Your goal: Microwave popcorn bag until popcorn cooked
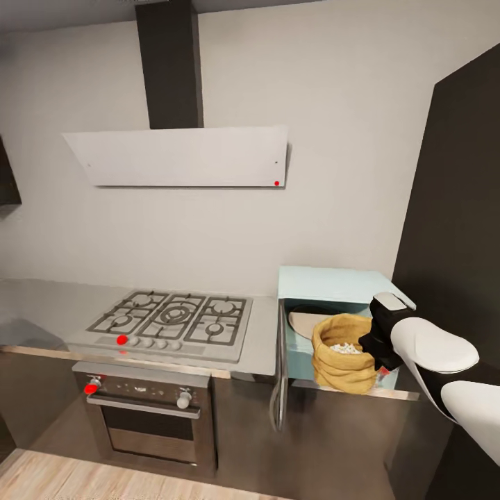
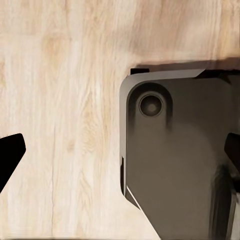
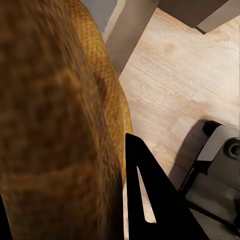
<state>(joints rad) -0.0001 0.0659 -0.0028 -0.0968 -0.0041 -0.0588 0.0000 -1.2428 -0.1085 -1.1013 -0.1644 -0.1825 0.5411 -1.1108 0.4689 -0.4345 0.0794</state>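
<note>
The pale blue microwave [image 1: 333,285] stands on the countertop [image 1: 42,298] right of the hob, its door [image 1: 281,368] swung wide open to the left and a round turntable [image 1: 305,321] visible inside. The tan-orange popcorn bag [image 1: 340,357] hangs upright at the mouth of the opening, with whitish popcorn [image 1: 345,348] showing in its rolled rim. My right gripper [image 1: 375,347] is shut on the bag's right side. In the right wrist view the bag [image 3: 55,125] lies against a black finger [image 3: 150,200]. My left gripper [image 2: 122,152] is open over the wooden floor.
A steel gas hob [image 1: 173,316] with black grates sits left of the microwave, above a dark steel oven [image 1: 146,417] and under a slanted white hood [image 1: 180,156]. A tall black cabinet [image 1: 458,208] rises at the right. My dark base [image 2: 180,165] shows over the floor.
</note>
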